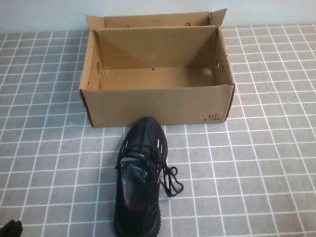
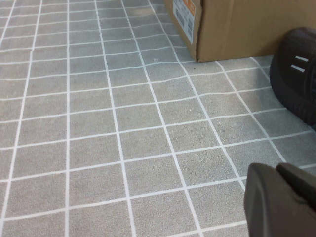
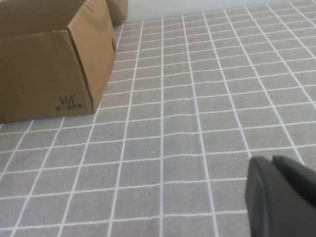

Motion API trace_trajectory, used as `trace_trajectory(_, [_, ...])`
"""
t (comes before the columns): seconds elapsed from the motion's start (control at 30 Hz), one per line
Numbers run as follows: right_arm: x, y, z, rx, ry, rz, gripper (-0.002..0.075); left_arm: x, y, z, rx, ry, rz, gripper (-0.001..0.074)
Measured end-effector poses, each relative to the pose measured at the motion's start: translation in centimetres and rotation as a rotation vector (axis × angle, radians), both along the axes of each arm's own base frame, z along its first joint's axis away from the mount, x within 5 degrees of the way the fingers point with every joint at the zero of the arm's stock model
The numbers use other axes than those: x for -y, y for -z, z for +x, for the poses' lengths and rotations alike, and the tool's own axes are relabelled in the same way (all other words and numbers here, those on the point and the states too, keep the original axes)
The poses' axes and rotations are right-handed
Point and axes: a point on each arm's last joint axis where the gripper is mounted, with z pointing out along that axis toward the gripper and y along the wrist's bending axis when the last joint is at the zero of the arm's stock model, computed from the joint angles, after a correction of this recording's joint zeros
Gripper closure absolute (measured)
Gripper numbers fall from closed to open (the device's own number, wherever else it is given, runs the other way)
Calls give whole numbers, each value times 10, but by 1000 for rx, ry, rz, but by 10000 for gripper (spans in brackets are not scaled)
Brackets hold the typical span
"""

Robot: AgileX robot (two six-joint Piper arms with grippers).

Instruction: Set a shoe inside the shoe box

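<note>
The black knit shoe [image 1: 140,173] lies on the table just in front of the shoe box, toe pointing at the box's front wall and laces spilling to its right. The brown shoe box [image 1: 158,106] stands open and empty at the back middle, with its "361" mark at the front right corner. My left gripper [image 1: 10,229] is at the near left corner of the table, shut and empty; its wrist view shows its tips [image 2: 276,170], the shoe's toe [image 2: 296,74] and a box corner [image 2: 237,24]. My right gripper [image 3: 270,163] is shut and empty, low over the table to the right of the box [image 3: 44,74].
The table is covered by a grey cloth with a white grid [image 1: 256,173]. The box's lid flap [image 1: 153,20] stands up behind it. An orange-and-white label [image 2: 185,15] is on the box's left end.
</note>
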Motion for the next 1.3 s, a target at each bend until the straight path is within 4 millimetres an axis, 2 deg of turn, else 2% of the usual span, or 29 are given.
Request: trace_trajectory(1.3, [0,2,0,-20,-6,-1,742,0,0,0,0,0,0,736])
